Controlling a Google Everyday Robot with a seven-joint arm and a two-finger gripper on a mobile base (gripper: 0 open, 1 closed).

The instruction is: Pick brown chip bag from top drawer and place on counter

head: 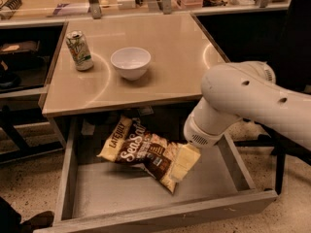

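Hand at the bag inside the open drawer; grasp not confirmed.
The hand [183,162] sits low in the top drawer [112,191], at the right end of the brown chip bag [138,147], which lies flat toward the drawer's back. Whether the hand is wide or narrow cannot be told. Recommended: take the crinkled right end firmly, draw it forward from under the worktop [165,67] edge before raising, then set down away from the white bowl [130,62] and can [79,50].

Cream gripper [182,162] at brown chip bag [138,148], white script; grey top drawer [112,184]; beige counter [167,64].
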